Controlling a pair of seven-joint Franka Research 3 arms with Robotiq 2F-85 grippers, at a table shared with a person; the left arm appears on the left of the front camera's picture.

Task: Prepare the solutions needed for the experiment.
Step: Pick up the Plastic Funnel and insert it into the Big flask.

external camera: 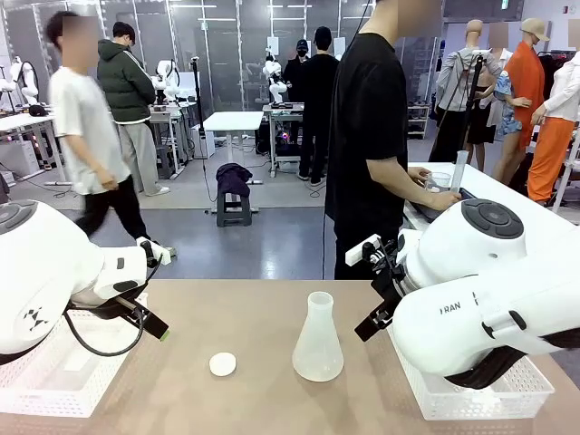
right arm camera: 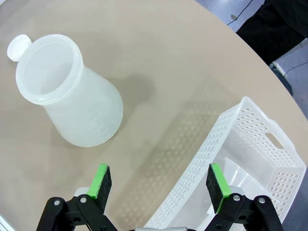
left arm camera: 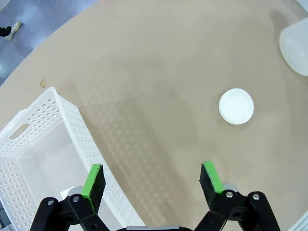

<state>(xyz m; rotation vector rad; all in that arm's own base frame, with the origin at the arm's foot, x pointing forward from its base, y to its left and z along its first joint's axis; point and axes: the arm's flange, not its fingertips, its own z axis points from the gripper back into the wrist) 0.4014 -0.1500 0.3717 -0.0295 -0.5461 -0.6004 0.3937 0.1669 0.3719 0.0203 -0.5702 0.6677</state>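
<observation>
**Desk:** What are your hands doing?

**Operator:** My left gripper (left arm camera: 152, 173) has its jaws spread wide with nothing between the green pads (left arm camera: 94, 182). It hangs over bare tabletop (left arm camera: 159, 72), and one finger sits above the near wall of the white perforated basket (left arm camera: 72, 126) on that side. My right gripper (right arm camera: 159, 179) is just as wide apart and just as empty. One of its fingers is over the table and the other over the rim of the second white perforated basket (right arm camera: 226, 139).

**Desk:** What is closest to them?

**Operator:** Ahead of the left gripper a small white round cap (left arm camera: 236, 106) lies flat on the table, apart from the basket. Ahead of the right gripper a translucent whitish plastic Erlenmeyer flask (right arm camera: 72, 91) stands upright and uncapped, near the middle of the table. The cap lies just beside it on my left.

**Desk:** And the solutions?

**Operator:** I cannot tell. Looking down the flask's mouth from the right wrist, I cannot make out any liquid. Across the table a person in a black shirt (external camera: 367, 118) has turned to a white side table. Their hand (external camera: 441, 199) is by a slim translucent cylinder (external camera: 459, 169) standing upright and a small clear cup (external camera: 438, 180). Both are too small for me to see what they contain.
</observation>
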